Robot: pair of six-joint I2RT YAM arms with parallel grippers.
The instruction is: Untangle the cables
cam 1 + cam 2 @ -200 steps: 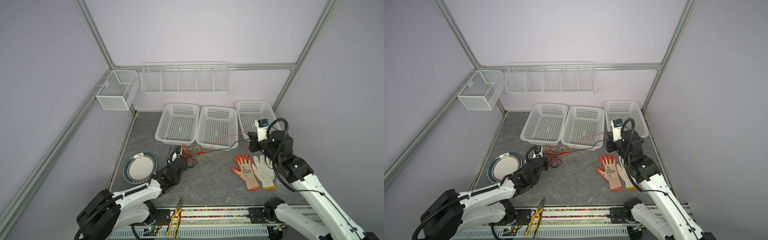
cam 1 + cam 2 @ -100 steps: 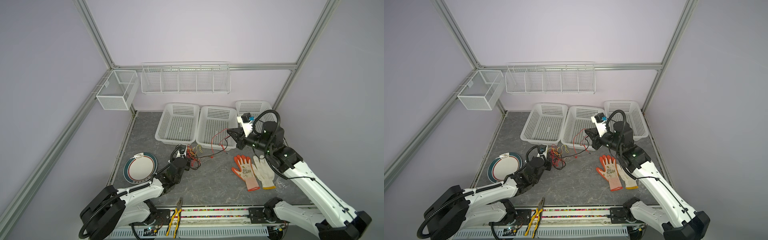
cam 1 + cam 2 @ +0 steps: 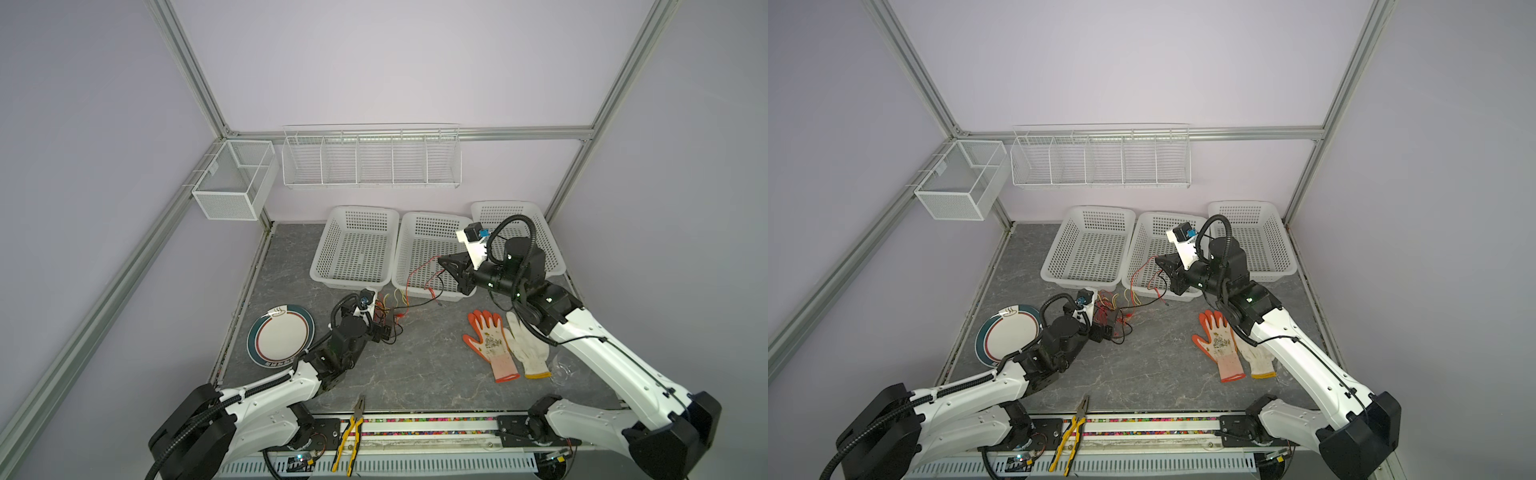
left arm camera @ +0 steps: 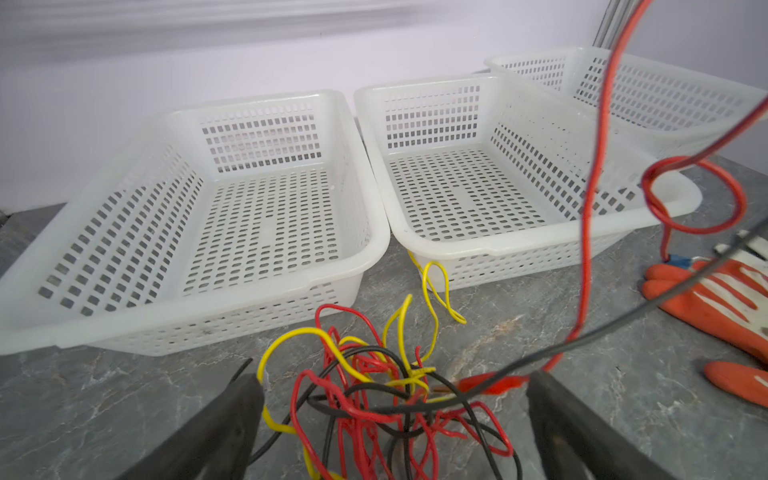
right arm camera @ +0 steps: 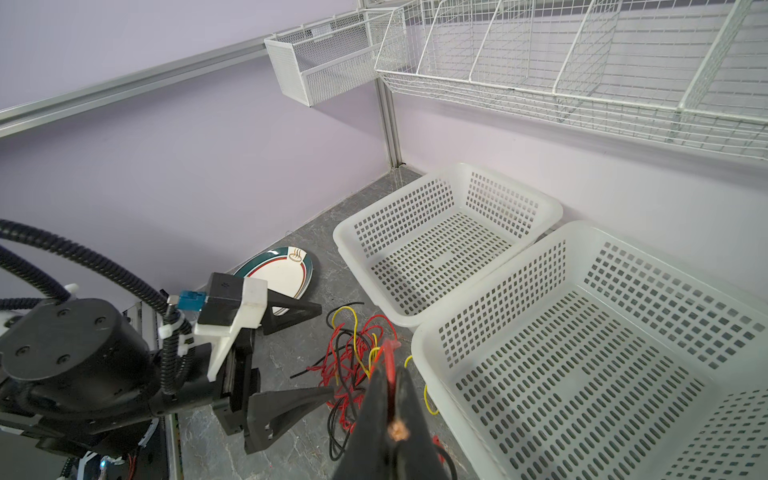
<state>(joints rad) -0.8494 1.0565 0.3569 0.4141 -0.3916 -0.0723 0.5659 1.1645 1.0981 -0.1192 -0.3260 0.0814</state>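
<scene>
**Left end effector** [image 4: 392, 397] has just opened, freeing the cables [image 4: 361, 368], which lie tangled on the desk [image 3: 415, 365] at left-centre. **Right end effector** [image 5: 392, 399], shifted leftward, stays clamped on slack red and black cables. Separation likely unfinished.

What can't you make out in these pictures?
Cable tangle: too small in both top views to trace crossings.
Tangle's near part, left wrist view: cut off by the frame edge.
Red cable, right wrist view: gripped stretch hidden between the fingers of the right gripper.

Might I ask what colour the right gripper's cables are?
Red and black; the top views show them best.
</scene>
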